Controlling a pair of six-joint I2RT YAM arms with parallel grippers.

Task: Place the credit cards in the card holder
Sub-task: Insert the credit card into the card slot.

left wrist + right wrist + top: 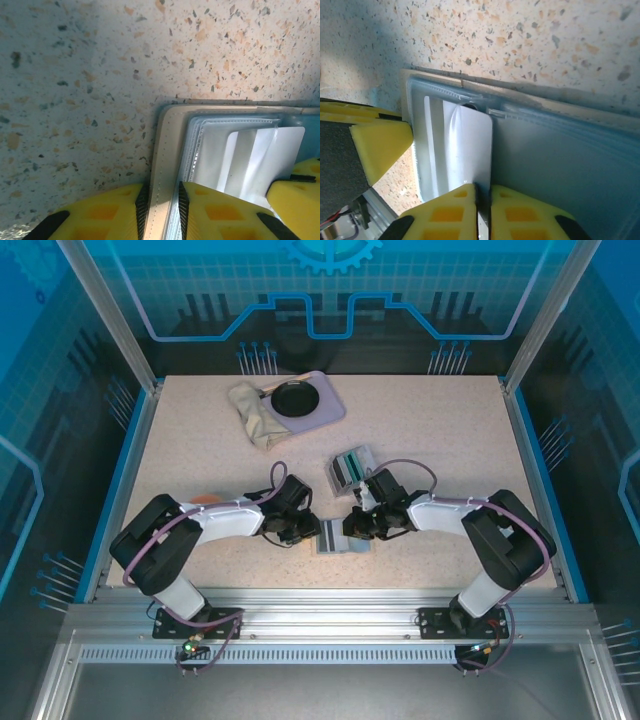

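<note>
In the overhead view the card holder (333,538) lies open on the speckled table (440,430), just below the centre of the frame, with the two arms reaching in from either side. The left gripper (305,532) meets its left edge and the right gripper (357,527) is over its middle.

In the left wrist view the left gripper (161,192) sits at the bottom of the frame. Its yellow fingers (115,212) are closed onto the stitched tan cover of the card holder (167,135), pinching that flap between them. Clear plastic sleeves fan out to the right of the cover, and a white credit card (280,150) lies part way inside one at the right of the frame.

In the right wrist view the right gripper (481,192) is at the bottom centre. Its jaws are pressed together on the near edge of the credit card (470,145). The card's far end sits tucked into a clear pocket of the card holder (560,165), which spreads across the lower right of the frame.

Above the card holder in the overhead view, near the centre, stands a small grey box of upright cards (350,470). In the upper middle of the table a lavender tray (325,410) carries a round black dish (293,398). A crumpled beige cloth (255,415) touches the tray's left side.
</note>
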